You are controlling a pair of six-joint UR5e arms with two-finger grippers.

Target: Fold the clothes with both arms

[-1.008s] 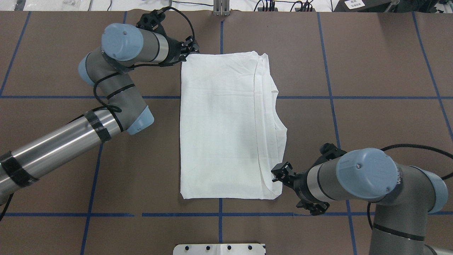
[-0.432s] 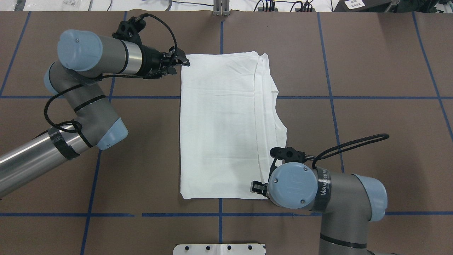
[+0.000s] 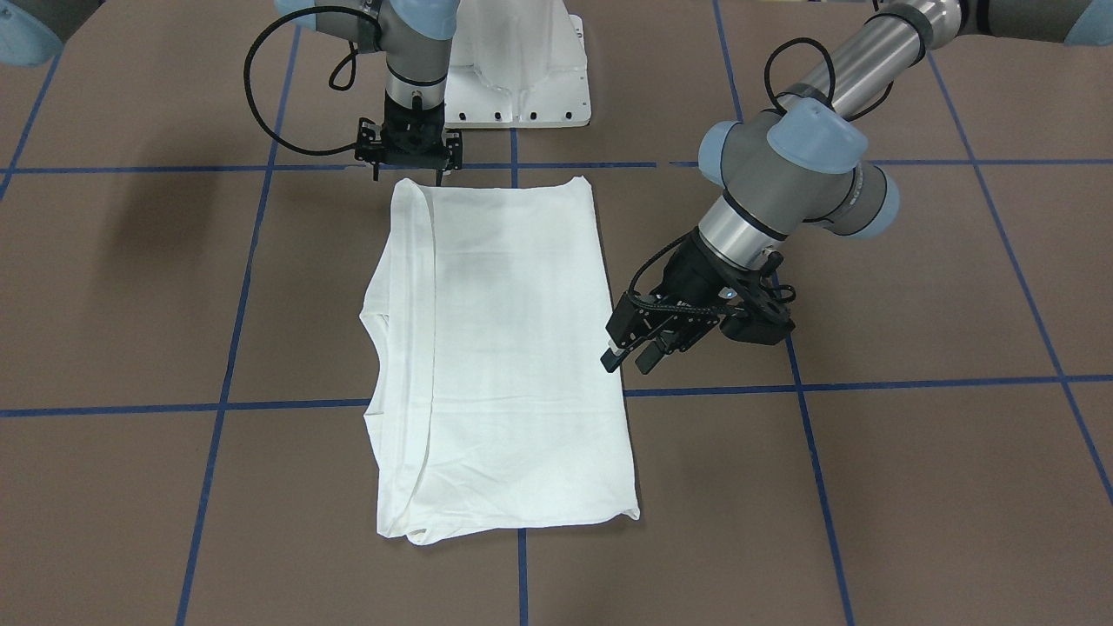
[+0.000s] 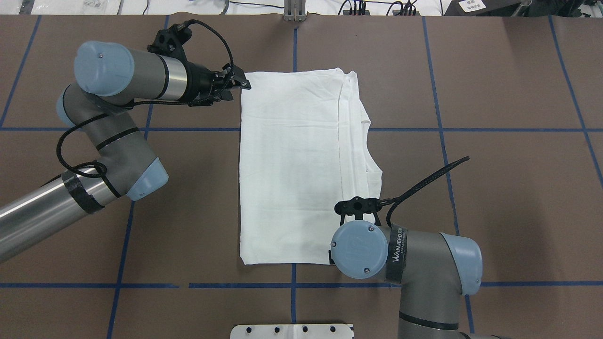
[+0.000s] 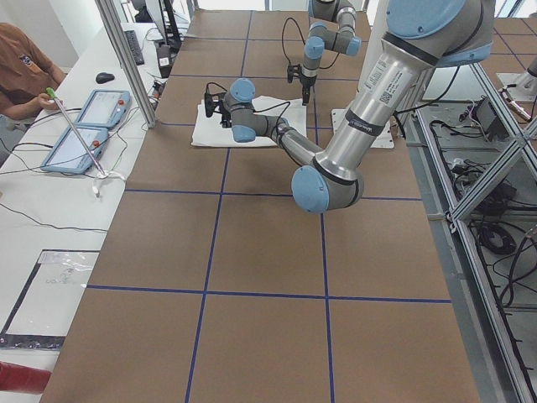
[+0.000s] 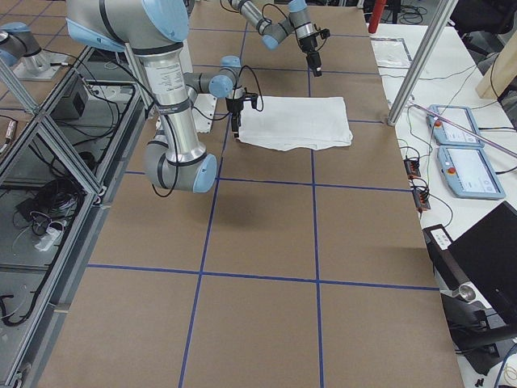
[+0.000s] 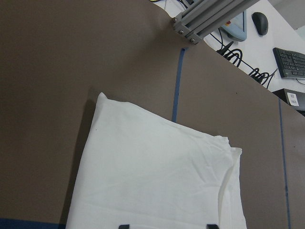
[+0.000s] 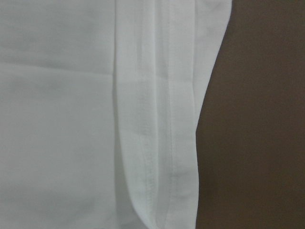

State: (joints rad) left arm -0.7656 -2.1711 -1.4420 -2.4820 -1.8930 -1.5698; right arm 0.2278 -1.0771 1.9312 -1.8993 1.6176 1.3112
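Swung outward since a second ago, the left arm (image 4: pixel 122 70) has drawn back from the far left corner of the shirt (image 4: pixel 292 165) and turned. The left gripper (image 4: pixel 239 88) now points across at the shirt's left edge, just nearer than that corner. Over the last fraction of a second it has barely shifted. Its jaws stand partly open, holding nothing, and it hangs above the table (image 4: pixel 494 94) rather than resting on it.

The shirt lies where it lay, flat in the middle of the table. It is folded to a long rectangle, with the layered hems and folds stacked along its right side. No crease or edge has changed.

The bigger change is on the right. A second ago the right arm (image 4: pixel 424 254) reached in level from the side, its gripper beside the near right corner. It has since turned its wrist to point down and slid left, so its blue cap now covers that corner from overhead. From across the table the right gripper (image 3: pixel 409 169) points straight down over the corner, jaws apart and empty. Whether it touches the cloth cannot be told. Its wrist camera sees only hem and bare table, close up.
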